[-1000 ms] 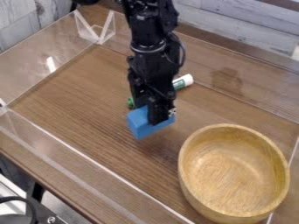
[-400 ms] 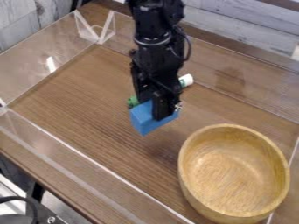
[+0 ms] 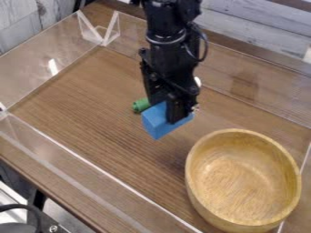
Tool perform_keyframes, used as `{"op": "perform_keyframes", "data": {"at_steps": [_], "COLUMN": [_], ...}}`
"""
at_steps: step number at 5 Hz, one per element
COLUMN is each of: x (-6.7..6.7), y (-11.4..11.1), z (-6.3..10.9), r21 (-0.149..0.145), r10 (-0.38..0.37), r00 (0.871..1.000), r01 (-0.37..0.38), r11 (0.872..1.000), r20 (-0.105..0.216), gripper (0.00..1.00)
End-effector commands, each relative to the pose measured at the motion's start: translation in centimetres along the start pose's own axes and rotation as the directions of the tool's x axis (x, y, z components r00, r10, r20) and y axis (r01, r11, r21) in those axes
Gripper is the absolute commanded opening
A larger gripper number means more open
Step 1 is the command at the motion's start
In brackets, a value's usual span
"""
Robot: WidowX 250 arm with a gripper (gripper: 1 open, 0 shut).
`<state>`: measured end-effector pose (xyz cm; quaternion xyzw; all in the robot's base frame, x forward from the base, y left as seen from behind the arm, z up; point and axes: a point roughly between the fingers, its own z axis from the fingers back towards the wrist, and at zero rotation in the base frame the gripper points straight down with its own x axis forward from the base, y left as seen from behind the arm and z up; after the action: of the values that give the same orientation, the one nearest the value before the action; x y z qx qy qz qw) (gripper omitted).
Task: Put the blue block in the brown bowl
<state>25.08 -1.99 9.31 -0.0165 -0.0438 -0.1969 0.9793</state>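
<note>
My gripper (image 3: pixel 169 111) hangs from the black arm over the middle of the wooden table, shut on the blue block (image 3: pixel 159 121). The block is lifted clear of the table and tilted, its lower corner pointing down. The brown bowl (image 3: pixel 243 177) stands at the lower right, round and light wood with a thick rim, nothing inside it. The block is up and to the left of the bowl's rim, a short gap away.
A green-and-white marker (image 3: pixel 141 106) lies on the table behind the gripper, mostly hidden by it. Clear acrylic walls (image 3: pixel 49 136) fence the table on the left and front, and a clear stand (image 3: pixel 97 32) sits at the back left.
The gripper has risen and shifted right toward the bowl, carrying the blue block with it. The block now hangs higher above the table.
</note>
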Motion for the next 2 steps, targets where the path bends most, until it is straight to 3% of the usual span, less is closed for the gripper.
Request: {"op": "perform_keyframes", "data": {"at_steps": [1, 2], "x": [1.0, 1.2], "y": [-0.5, -1.6], "z": [1.8, 2.1], "r21": [0.025, 0.027], "r10": [0.004, 0.02], "r00": [0.998, 0.996], "r01": [-0.006, -0.022], "r11": [1.0, 0.999], "r20": [0.07, 0.085], "gripper": [0.0, 0.0]}}
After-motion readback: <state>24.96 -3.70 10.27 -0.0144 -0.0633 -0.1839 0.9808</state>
